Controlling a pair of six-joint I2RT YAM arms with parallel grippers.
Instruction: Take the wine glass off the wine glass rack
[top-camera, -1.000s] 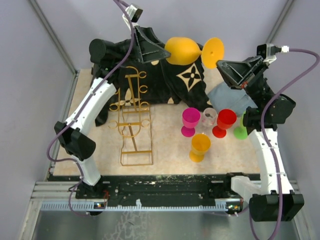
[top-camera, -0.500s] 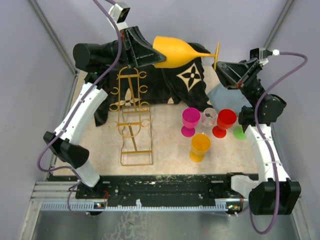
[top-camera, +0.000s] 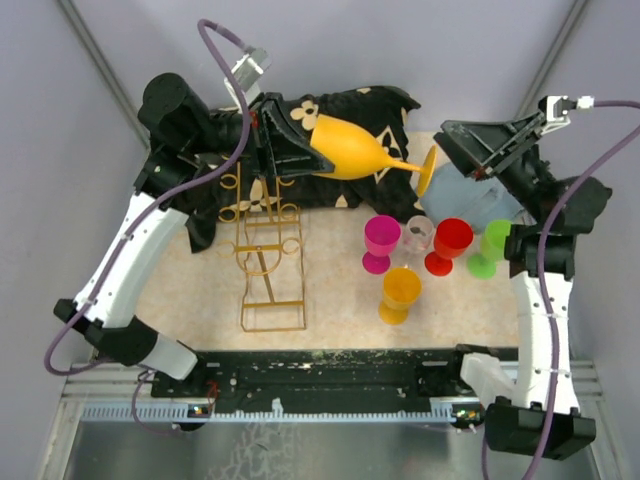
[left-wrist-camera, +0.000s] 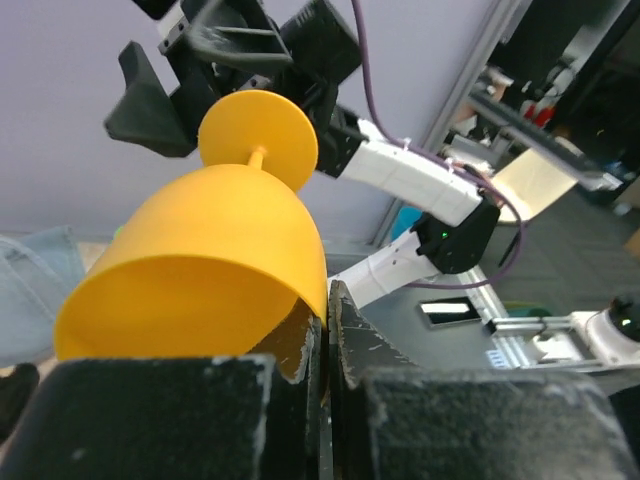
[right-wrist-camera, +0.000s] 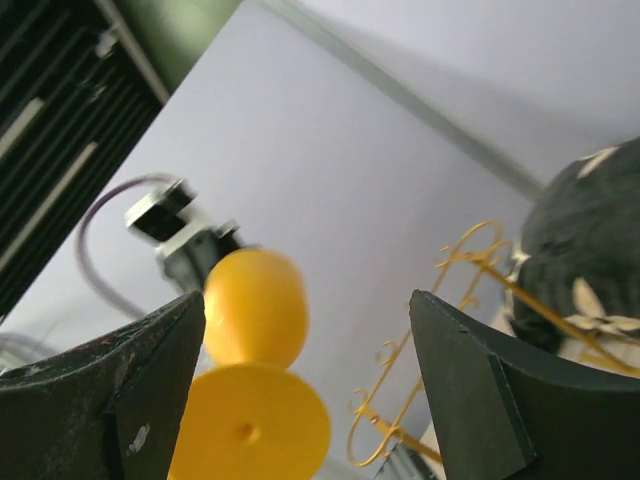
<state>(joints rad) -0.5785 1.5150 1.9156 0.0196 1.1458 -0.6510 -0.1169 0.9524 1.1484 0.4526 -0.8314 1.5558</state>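
Note:
The orange wine glass (top-camera: 352, 148) hangs on its side in the air above the black cloth, foot (top-camera: 428, 172) pointing right. My left gripper (top-camera: 305, 150) is shut on the rim of its bowl (left-wrist-camera: 200, 260), one finger inside and one outside, with the jaws (left-wrist-camera: 325, 320) pinched together. My right gripper (top-camera: 452, 145) stands open just right of the foot and touches nothing. In the right wrist view the glass (right-wrist-camera: 255, 305) shows between the spread fingers (right-wrist-camera: 308, 298). The gold wine glass rack (top-camera: 268, 250) stands upright on the table, apart from the glass, and shows behind it as rack (right-wrist-camera: 374, 420).
Several plastic goblets stand right of the rack: pink (top-camera: 381, 240), red (top-camera: 452, 240), green (top-camera: 492, 245), orange (top-camera: 400, 292), plus a small clear glass (top-camera: 420, 232). A black floral cloth (top-camera: 375, 108) lies at the back. A grey-blue cloth (top-camera: 462, 195) lies under the right arm.
My left gripper has shut on the glass's rim and swung it down and left. The right gripper has opened off the foot.

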